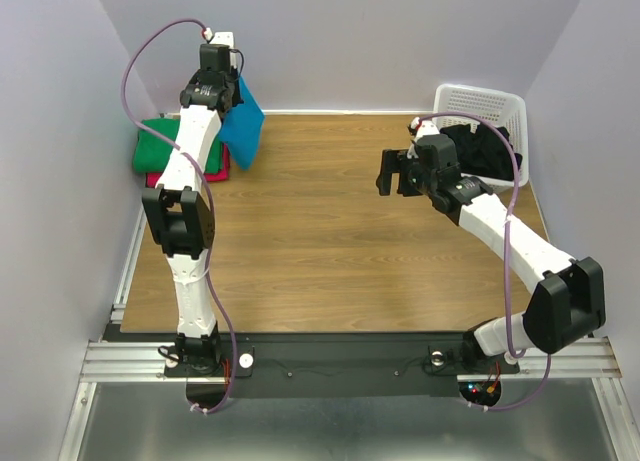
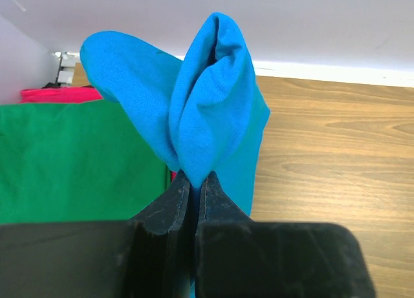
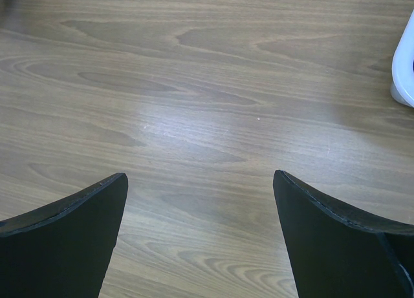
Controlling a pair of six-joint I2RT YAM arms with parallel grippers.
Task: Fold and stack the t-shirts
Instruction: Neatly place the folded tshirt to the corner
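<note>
The table [image 3: 207, 85] is surfaced in faintly glossy wood grain. The blue t-shirt [image 2: 213, 97] is made of matt cloth; the basket [image 1: 490, 103] is moulded in white plastic.

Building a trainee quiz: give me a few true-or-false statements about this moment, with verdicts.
1. The left pincer is shut on the turquoise shirt. True.
2. The right pincer holds a black shirt. False: it is open and holds nothing, over bare table.
3. The green shirt lies on top of the red-pink shirt. True.
4. The basket is empty. False: black shirts lie in it.
</note>
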